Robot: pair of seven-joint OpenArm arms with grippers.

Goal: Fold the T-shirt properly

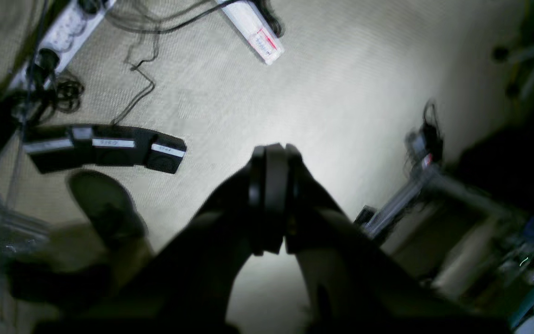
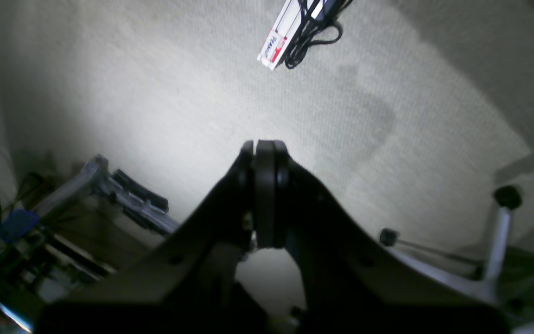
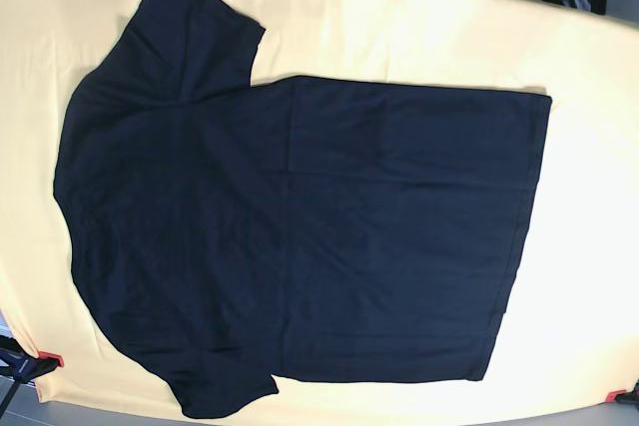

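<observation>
Lying flat, the T-shirt [image 3: 300,246] covers most of the yellow desk [image 3: 419,37], sleeves toward its left edge; folding hasn't begun. Left end effector [image 1: 274,199] and right end effector [image 2: 264,195] hang clenched, empty, and must descend

Office or lab, grey carpet floor [image 2: 155,83], power strips [image 1: 70,28], tangled cables [image 1: 142,60], chair base [image 2: 494,260]

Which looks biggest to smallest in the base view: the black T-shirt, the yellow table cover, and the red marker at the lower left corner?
1. yellow table cover, running past the frame edges.
2. black T-shirt, spread flat over most of it.
3. red marker, a tiny spot by comparison.
No close calls here.
</observation>
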